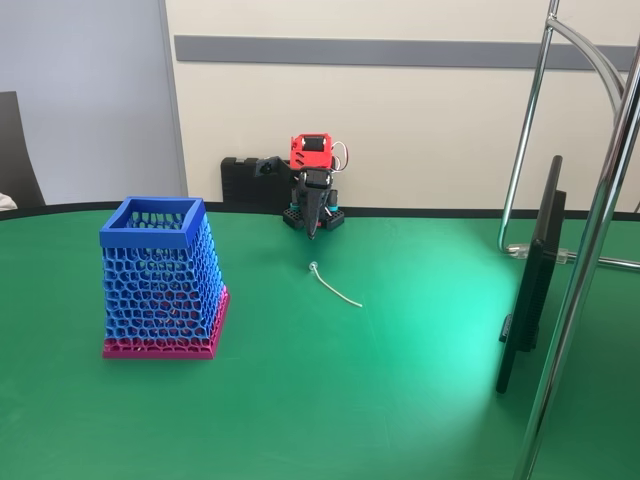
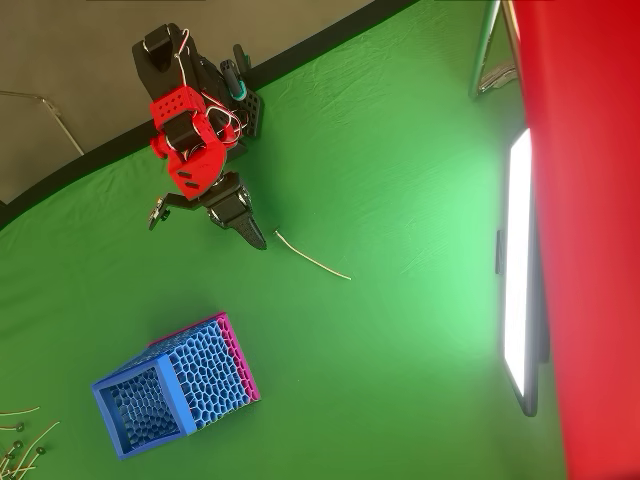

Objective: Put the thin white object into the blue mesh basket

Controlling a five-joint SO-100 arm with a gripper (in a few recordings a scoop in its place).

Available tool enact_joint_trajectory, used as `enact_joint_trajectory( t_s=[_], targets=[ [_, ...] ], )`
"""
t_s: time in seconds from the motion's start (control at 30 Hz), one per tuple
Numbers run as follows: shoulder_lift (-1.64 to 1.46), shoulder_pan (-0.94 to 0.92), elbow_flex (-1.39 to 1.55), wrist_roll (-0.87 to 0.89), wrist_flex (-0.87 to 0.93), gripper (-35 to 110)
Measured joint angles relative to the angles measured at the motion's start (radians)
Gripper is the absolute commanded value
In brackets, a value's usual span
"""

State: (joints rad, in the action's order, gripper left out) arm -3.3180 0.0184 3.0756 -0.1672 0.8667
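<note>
The thin white object lies flat on the green table, its tiny loop end toward the arm. My gripper hangs point-down just behind that loop end, a short gap away, with the jaws shut and nothing between them. The blue mesh basket stands upright on its magenta base at the left in the fixed view, well apart from the strand and the arm. Its top is open.
A dark upright screen stands at the right edge with chrome stand poles beside it. Several loose white strands lie at the lower left corner in the overhead view. A black block sits behind the arm.
</note>
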Motion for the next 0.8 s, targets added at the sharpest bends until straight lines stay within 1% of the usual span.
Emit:
enact_joint_trajectory(
  t_s=[0.2,0.8],
  targets=[
    [0.000,0.055,0.000,0.000,0.000,1],
    [0.000,0.054,0.000,0.000,0.000,1]
  ],
)
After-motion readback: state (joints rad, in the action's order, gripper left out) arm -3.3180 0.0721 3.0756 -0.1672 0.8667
